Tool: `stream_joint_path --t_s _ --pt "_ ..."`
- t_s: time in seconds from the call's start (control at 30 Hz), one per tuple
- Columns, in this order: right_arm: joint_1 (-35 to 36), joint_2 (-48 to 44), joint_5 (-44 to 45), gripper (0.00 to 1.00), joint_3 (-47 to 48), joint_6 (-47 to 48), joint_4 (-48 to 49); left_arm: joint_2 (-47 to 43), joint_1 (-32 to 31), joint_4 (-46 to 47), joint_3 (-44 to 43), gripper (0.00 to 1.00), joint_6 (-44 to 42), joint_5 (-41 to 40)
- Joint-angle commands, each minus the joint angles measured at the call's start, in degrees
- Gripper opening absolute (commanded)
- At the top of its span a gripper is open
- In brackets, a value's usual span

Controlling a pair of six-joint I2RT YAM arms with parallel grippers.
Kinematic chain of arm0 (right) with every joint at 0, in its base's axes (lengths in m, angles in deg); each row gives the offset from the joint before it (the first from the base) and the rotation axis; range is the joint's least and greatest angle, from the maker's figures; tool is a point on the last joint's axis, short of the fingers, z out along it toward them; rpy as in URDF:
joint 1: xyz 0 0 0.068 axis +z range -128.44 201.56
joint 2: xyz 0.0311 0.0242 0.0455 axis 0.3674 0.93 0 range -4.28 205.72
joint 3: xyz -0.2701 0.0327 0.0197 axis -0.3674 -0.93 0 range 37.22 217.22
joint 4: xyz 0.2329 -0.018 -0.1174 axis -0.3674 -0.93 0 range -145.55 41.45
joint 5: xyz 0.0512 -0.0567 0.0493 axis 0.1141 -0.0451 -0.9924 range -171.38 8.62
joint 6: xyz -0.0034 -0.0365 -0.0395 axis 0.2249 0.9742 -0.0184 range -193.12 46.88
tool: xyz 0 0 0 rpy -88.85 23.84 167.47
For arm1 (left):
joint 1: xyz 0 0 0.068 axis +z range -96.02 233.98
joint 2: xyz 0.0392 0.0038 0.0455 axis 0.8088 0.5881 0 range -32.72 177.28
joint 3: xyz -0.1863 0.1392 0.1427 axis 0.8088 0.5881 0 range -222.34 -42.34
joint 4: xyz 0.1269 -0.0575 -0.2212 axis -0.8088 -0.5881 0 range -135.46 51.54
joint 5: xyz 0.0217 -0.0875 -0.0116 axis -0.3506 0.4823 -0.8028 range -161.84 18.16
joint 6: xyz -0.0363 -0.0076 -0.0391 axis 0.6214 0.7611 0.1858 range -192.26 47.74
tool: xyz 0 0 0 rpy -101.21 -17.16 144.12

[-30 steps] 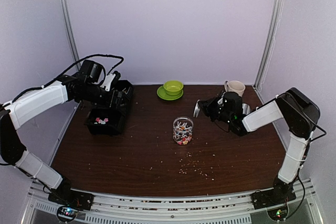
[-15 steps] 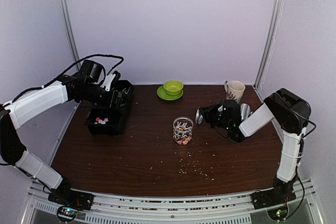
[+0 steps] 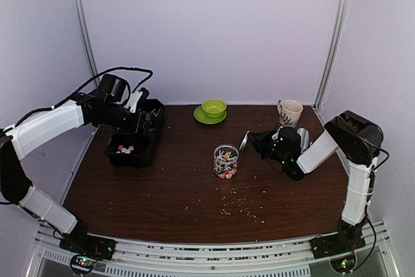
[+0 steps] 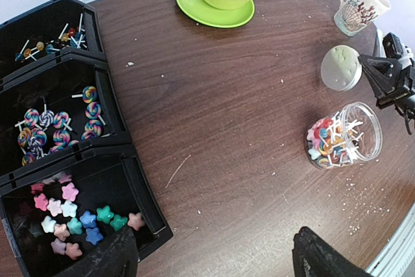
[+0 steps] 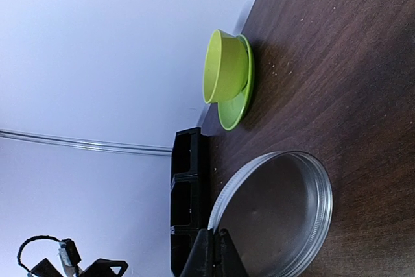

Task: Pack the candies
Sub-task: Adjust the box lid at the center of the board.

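Observation:
The candies lie in a black three-part bin (image 4: pixel 113 141): star-shaped sweets (image 4: pixel 68 215) in the near part, swirl lollipops (image 4: pixel 55 128) in the middle, small lollipops (image 4: pixel 55 37) in the far one. More candies fill a clear open jar (image 3: pixel 225 161) at mid-table. My left gripper (image 4: pixel 217 265) hangs open above the bin's near corner, holding nothing. To the right of the jar, my right gripper (image 5: pixel 214 246) is shut on the rim of a round metal lid (image 5: pixel 279 212), held low and tilted over the table.
A green bowl on a green saucer (image 3: pixel 213 109) stands at the back centre. A patterned mug (image 3: pixel 290 111) stands at the back right, just behind the right arm. Pale crumbs (image 3: pixel 237 202) are scattered in front of the jar. Curtain walls close in the sides and back.
The right arm has drawn in and sunk lower, and the lid in its jaws has turned more edge-on beside the jar. The left arm has not moved.

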Motion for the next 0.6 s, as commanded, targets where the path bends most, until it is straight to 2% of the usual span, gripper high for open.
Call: stream_joint_path --t_s 0.0,0.3,0.57 --pt "-0.5 2.9 -1.4 0.02 -0.6 -2.3 9.6 0.1 -0.3 2.0 -0.1 0.85 -0.4 0.5" --pt "-0.4 3.4 -0.1 0.02 -1.5 -1.9 4.1 0.0 -0.3 2.1 -0.1 0.85 -0.5 0.5" --pt "-0.4 2.0 0.1 0.09 -3.9 -1.3 2.8 0.2 -0.3 2.0 -0.2 0.85 -0.5 0.6"
